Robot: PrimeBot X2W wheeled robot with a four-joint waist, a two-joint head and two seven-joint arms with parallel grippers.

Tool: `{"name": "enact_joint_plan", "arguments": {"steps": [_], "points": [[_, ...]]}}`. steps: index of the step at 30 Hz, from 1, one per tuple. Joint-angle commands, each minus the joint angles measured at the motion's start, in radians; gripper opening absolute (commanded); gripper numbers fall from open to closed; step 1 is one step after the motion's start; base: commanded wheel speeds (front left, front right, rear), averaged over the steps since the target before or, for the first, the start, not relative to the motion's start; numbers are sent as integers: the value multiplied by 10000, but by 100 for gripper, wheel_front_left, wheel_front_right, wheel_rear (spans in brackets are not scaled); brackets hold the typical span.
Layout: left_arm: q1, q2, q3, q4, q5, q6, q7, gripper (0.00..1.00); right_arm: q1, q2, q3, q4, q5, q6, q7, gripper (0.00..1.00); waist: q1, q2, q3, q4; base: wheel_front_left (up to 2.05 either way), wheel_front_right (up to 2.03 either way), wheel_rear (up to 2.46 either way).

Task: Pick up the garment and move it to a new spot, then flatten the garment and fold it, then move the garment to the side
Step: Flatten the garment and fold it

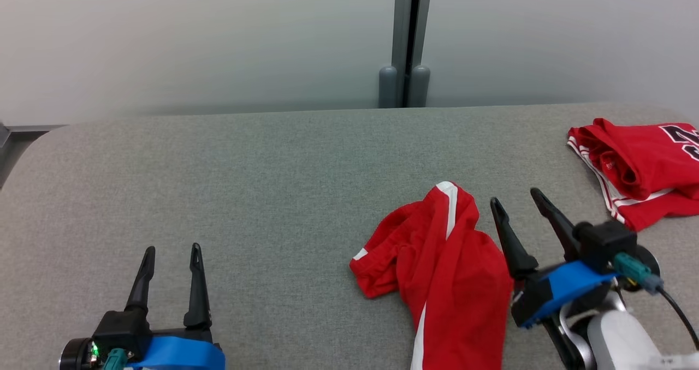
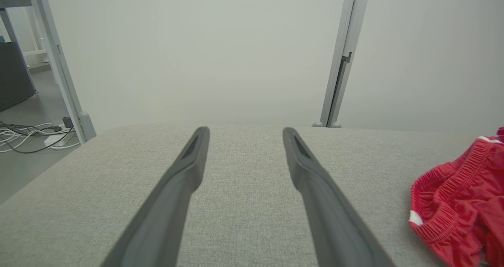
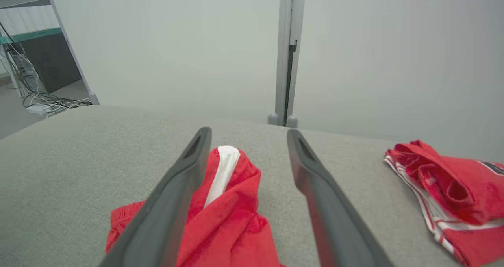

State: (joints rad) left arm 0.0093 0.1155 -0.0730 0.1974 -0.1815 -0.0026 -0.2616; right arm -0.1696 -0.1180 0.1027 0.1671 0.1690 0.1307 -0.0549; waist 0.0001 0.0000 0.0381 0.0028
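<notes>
Lying crumpled on a grey table (image 1: 246, 184) are red white-striped shorts (image 1: 442, 272). Just right of them, the right gripper (image 1: 515, 196) gapes empty; well left, the left gripper (image 1: 172, 247) likewise.

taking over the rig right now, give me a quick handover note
Left gripper: open, empty, over bare table at the near left.
Right gripper: open, empty, just right of the red shorts.
The shorts lie crumpled, right of centre. A red jersey lies roughly folded at the far right.
Done: nothing visible on the shorts.
Left: pick up, move, flatten, fold, set aside.
</notes>
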Motion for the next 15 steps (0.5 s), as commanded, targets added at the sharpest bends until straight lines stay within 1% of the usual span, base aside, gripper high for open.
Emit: {"name": "enact_joint_plan", "arguments": {"steps": [1, 4, 8, 15], "points": [[-205, -14, 22, -16, 45, -70, -46, 100, -369, -91, 115, 70, -55, 1, 114, 100, -1, 0, 98, 111, 0, 0, 0], [-313, -62, -19, 22, 45, -68, -46, 100, -1304, -160, 429, 448, -82, 1, 559, 100, -1, 0, 259, 327, 0, 0, 0], [-482, -145, -117, 78, 42, -109, -45, 100, -2278, -335, 636, 1395, -114, 1, 913, 100, -1, 0, 452, 731, 0, 0, 0], [-665, -305, -181, 155, 26, -149, -46, 100, -3025, -620, 759, 3579, -271, 1, 1319, 100, -1, 0, 739, 1371, 0, 0, 0]]}}
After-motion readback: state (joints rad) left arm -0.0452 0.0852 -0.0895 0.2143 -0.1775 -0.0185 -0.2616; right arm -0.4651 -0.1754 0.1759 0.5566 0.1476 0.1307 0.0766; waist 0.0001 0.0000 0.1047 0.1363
